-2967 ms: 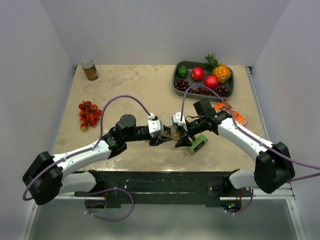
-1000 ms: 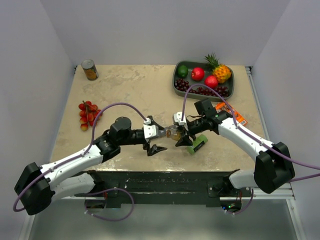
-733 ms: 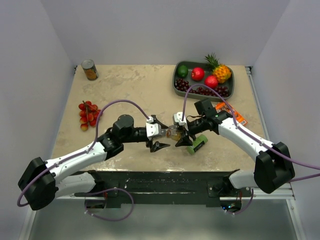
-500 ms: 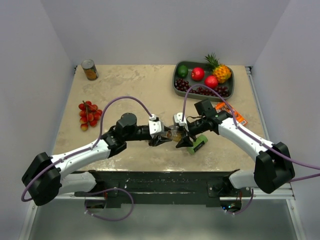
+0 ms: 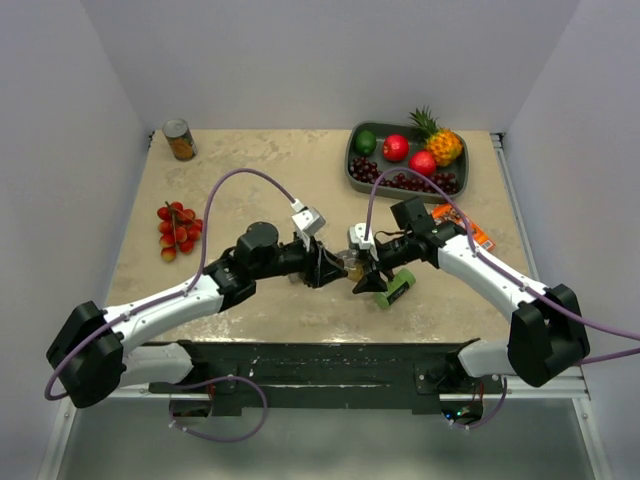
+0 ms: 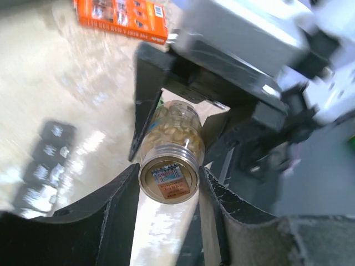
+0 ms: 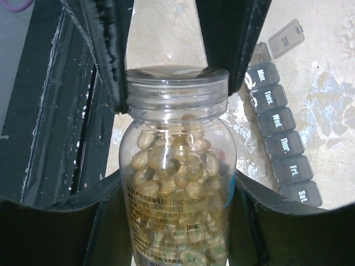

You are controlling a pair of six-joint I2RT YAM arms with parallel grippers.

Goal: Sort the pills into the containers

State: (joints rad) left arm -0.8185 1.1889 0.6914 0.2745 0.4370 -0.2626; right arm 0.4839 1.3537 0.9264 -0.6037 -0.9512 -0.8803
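Clear plastic bottle (image 7: 178,185), glossy pills (image 7: 181,151)

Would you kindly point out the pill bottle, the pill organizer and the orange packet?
pill bottle (image 7: 177,221): right wrist view, on its labelled body.
pill organizer (image 7: 275,122): right wrist view, on the Wed. lid.
orange packet (image 6: 122,16): left wrist view, on its printed face.

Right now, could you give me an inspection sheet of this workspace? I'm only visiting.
Surface: beige stone-look table.
Job's things: clear pill bottle, capped, full of yellowish pills, held between both claws; grey pill organiser on the table, its end lid open.
Clutter: can, cherry tomatoes, fruit tray, green box, orange packet.
Grippers: left claw closed on the bottle's cap; right claw closed on its body.
Cables: purple cables loop over both arms.
Surroundings: plain white walls.
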